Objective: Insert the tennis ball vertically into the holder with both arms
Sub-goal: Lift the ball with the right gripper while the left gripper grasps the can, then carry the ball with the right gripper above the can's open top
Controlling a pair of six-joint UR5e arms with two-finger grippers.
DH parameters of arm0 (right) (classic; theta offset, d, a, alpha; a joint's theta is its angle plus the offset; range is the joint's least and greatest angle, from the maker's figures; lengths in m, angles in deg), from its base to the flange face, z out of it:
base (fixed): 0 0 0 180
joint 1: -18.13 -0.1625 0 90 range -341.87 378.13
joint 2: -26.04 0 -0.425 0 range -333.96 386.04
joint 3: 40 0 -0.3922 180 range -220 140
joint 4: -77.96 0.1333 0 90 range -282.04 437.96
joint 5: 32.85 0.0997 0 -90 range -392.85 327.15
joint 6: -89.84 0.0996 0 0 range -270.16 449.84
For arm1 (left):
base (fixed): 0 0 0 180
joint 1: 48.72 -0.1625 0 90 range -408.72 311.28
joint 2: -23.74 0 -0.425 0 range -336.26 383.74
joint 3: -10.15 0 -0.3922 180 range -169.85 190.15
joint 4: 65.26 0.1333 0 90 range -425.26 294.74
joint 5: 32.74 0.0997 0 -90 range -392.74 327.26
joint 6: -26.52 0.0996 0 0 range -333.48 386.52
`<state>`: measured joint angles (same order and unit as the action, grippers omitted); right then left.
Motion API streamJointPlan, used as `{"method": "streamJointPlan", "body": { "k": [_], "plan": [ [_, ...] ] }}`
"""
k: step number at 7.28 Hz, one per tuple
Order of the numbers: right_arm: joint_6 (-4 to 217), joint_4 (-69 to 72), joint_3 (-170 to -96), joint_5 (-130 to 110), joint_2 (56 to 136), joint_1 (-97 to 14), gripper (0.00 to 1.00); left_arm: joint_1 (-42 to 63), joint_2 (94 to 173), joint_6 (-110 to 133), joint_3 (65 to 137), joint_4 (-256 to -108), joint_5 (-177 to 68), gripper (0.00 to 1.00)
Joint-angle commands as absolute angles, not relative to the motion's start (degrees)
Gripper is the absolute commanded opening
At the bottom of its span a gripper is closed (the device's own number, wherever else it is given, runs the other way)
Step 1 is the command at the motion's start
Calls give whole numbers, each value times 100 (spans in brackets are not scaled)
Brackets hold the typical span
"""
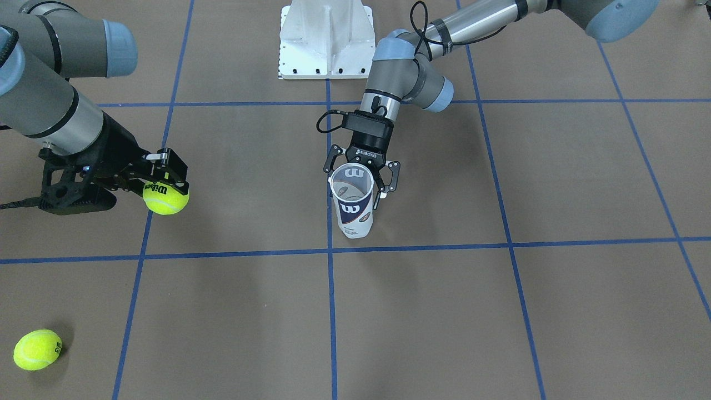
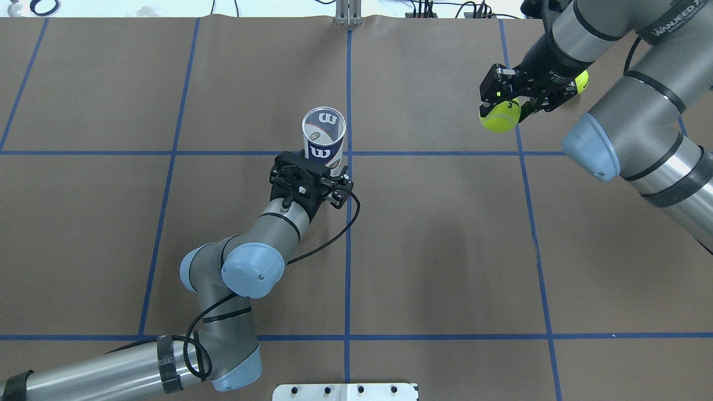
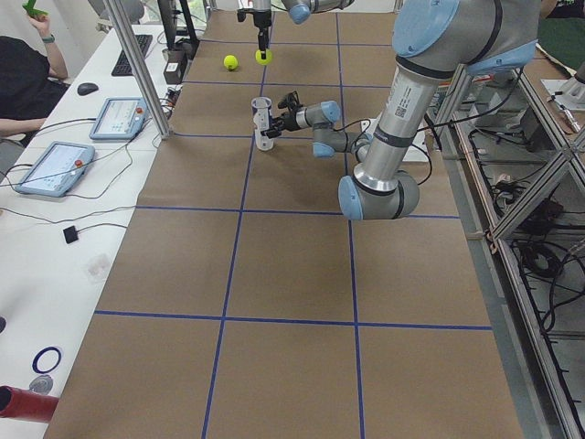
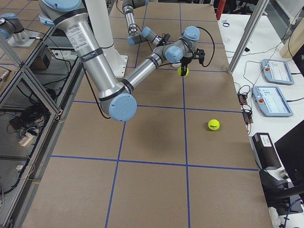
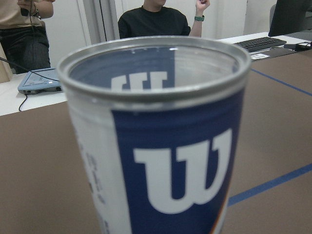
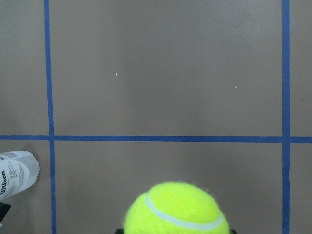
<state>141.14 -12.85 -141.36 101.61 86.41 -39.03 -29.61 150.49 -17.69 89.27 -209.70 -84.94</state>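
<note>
The holder (image 1: 353,208) is a clear can with a navy and white "W" label. It stands upright near the table's middle, mouth open upward, and it also shows in the overhead view (image 2: 324,133) and fills the left wrist view (image 5: 161,146). My left gripper (image 1: 361,175) (image 2: 326,167) is open around it from the robot's side, near the rim. My right gripper (image 1: 166,186) (image 2: 504,106) is shut on a yellow tennis ball (image 1: 165,199) (image 2: 499,116) (image 6: 175,209), held above the table, well apart from the holder on the robot's right.
A second tennis ball (image 1: 37,349) (image 4: 213,124) lies on the table towards the far right corner, partly hidden behind my right arm in the overhead view. The white robot base plate (image 1: 326,39) is at the near edge. Operators and tablets (image 3: 55,169) sit at the white desk beyond.
</note>
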Motion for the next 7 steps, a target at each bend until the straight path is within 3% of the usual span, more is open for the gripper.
{"method": "streamJointPlan", "body": {
  "k": [1,7],
  "plan": [
    [14169,-1292,-14134,10162,8493,-3900,0,-2885,15109,-1769,8882,-20967,-8495,97],
    [14861,-1283,-14064,10637,7581,-3822,0,-2841,15118,-1769,8609,-20975,-8495,96]
  ]
}}
